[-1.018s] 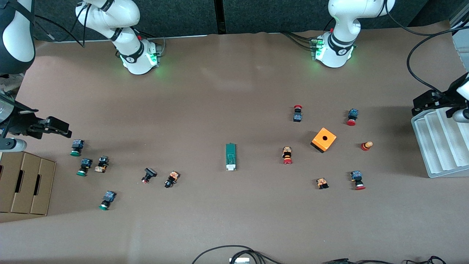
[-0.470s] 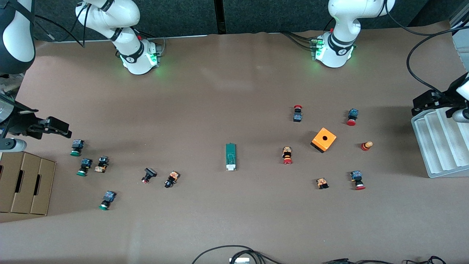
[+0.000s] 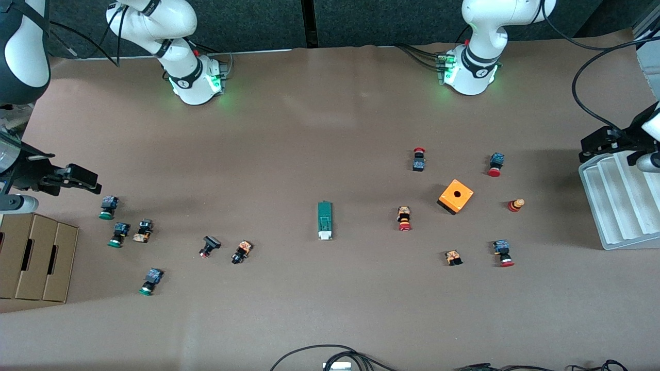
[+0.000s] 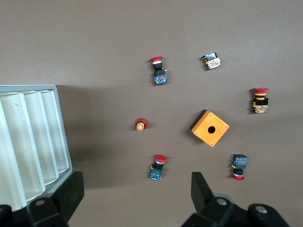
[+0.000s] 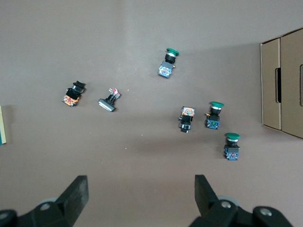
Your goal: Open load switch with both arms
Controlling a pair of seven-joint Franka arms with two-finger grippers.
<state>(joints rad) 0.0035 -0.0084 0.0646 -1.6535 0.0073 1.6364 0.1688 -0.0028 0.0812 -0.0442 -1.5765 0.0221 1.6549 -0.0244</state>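
The load switch (image 3: pixel 325 220) looks light and stiff; hold the green body, pull the white end at 6 o'clock. Both grippers' fingers (image 4: pixel 203 189) (image 5: pixel 204 189) stand apart

No word, number or brand can be read on anything here. The black band on each arm's base (image 3: pixel 478 72) carries a small white mark, too small to make out.
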